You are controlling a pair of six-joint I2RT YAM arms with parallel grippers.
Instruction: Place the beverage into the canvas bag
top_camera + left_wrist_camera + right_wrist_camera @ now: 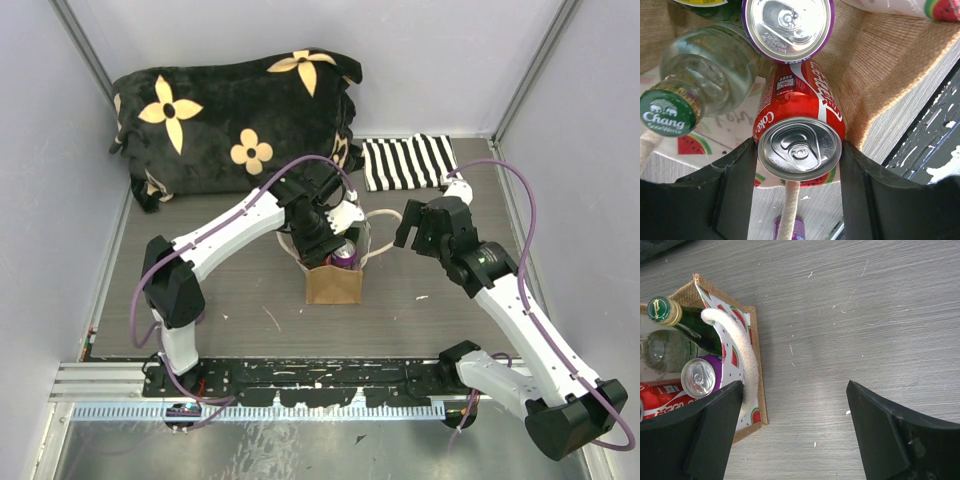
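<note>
The tan canvas bag (335,283) stands mid-table, its cream rope handle (742,347) looped over the rim. My left gripper (800,156) is shut on a red Coke can (800,120), one finger on each side near its top, and holds it in the bag's mouth with its lower end down inside. In the bag are a purple-rimmed can (787,25), a clear Chang bottle (705,75) and a green bottle (687,322). My right gripper (795,390) is open and empty above bare table just right of the bag (760,370). The top view shows the left gripper (325,240) and the right gripper (415,228).
A big black plush item with yellow flowers (235,115) lies at the back left. A black-and-white striped cloth (408,162) lies at the back right. Walls close in the table on the left, back and right. A rail (250,385) runs along the near edge.
</note>
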